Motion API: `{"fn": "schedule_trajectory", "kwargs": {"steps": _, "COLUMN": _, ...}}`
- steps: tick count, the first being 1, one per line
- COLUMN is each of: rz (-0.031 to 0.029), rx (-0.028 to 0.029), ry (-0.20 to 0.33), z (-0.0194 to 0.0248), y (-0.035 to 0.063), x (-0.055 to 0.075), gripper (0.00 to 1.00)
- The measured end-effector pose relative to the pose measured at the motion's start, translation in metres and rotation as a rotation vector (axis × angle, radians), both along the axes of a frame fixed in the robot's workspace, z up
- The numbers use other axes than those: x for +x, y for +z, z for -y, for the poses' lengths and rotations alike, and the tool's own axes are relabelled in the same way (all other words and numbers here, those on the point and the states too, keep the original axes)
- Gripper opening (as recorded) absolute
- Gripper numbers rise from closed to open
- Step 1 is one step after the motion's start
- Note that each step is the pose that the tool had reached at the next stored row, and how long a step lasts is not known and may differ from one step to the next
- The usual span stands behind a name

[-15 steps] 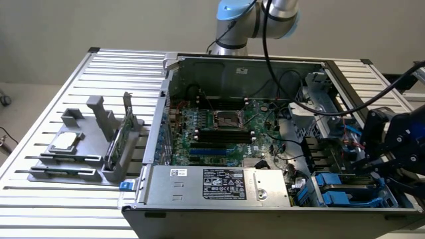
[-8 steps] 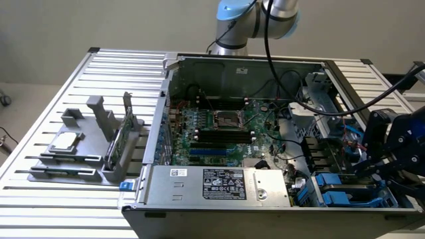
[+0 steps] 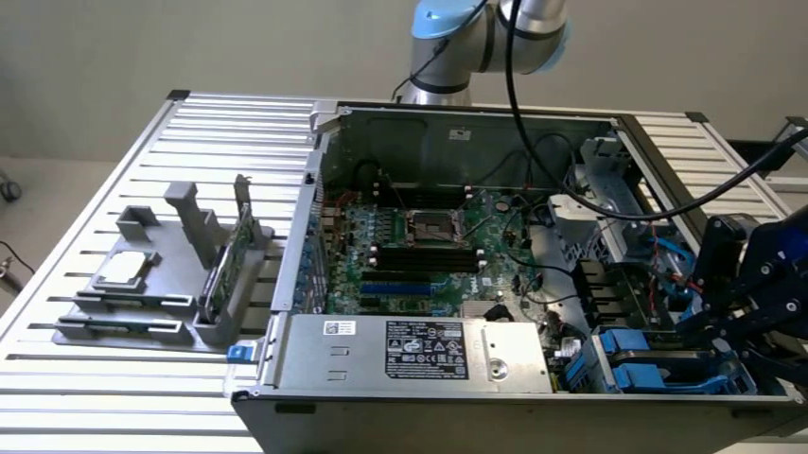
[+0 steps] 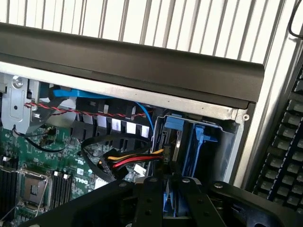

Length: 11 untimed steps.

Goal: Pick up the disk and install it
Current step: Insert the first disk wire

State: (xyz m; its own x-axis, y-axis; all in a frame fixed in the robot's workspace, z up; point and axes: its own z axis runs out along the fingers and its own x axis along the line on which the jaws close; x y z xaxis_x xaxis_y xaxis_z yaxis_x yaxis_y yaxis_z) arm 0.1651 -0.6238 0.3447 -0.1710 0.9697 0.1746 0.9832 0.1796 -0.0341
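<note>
Gripper (image 3: 729,333) low over the disk (image 3: 657,369), inside case corner

The gripper (image 3: 745,317) at the exterior view's right is cut off by the frame edge, its fingertips over the drive bay. In the wrist view the disk (image 4: 173,201) shows as blue rails beyond the black fingers (image 4: 150,203); its metal body and label are hidden.

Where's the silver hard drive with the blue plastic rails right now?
The blue-railed disk sits in the drive bay at the open black computer case's front corner, on the exterior view's right, beside the grey power supply, with the black gripper right at it.
</note>
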Motion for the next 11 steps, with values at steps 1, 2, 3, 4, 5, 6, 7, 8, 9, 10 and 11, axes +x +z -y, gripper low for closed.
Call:
{"fn": "schedule_trajectory", "kwargs": {"steps": 1, "rz": 0.0, "rx": -0.0012, "ry": -0.001, "z": -0.0002, "y": 0.0, "x": 0.0, "gripper": 0.18}}
{"fn": "schedule_trajectory", "kwargs": {"steps": 2, "rz": 0.0, "rx": -0.0012, "ry": -0.001, "z": -0.0001, "y": -0.0001, "x": 0.0, "gripper": 0.18}}
{"fn": "schedule_trajectory", "kwargs": {"steps": 3, "rz": 0.0, "rx": -0.0013, "ry": -0.001, "z": -0.0001, "y": -0.0001, "x": 0.0, "gripper": 0.18}}
{"fn": "schedule_trajectory", "kwargs": {"steps": 4, "rz": 0.0, "rx": -0.0013, "ry": -0.001, "z": -0.0001, "y": -0.0001, "x": 0.0, "gripper": 0.18}}
{"fn": "schedule_trajectory", "kwargs": {"steps": 5, "rz": 0.0, "rx": -0.0013, "ry": -0.001, "z": -0.0001, "y": -0.0001, "x": 0.0, "gripper": 0.18}}
{"fn": "schedule_trajectory", "kwargs": {"steps": 6, "rz": 0.0002, "rx": -0.0012, "ry": -0.001, "z": -0.0002, "y": -0.0001, "x": 0.0, "gripper": 0.18}}
{"fn": "schedule_trajectory", "kwargs": {"steps": 7, "rz": 0.0009, "rx": -0.0012, "ry": -0.001, "z": -0.0002, "y": 0.0, "x": 0.0, "gripper": 0.18}}
{"fn": "schedule_trajectory", "kwargs": {"steps": 8, "rz": 0.0021, "rx": -0.0013, "ry": -0.001, "z": -0.0002, "y": 0.0, "x": 0.0, "gripper": 0.18}}
{"fn": "schedule_trajectory", "kwargs": {"steps": 9, "rz": 0.0037, "rx": -0.0012, "ry": -0.001, "z": -0.0002, "y": 0.0, "x": 0.0, "gripper": 0.18}}
{"fn": "schedule_trajectory", "kwargs": {"steps": 10, "rz": 0.0057, "rx": -0.0012, "ry": -0.001, "z": -0.0002, "y": 0.0, "x": 0.0, "gripper": 0.18}}
{"fn": "schedule_trajectory", "kwargs": {"steps": 11, "rz": 0.0083, "rx": -0.0011, "ry": -0.002, "z": -0.0003, "y": -0.0001, "x": -0.0001, "gripper": 0.18}}
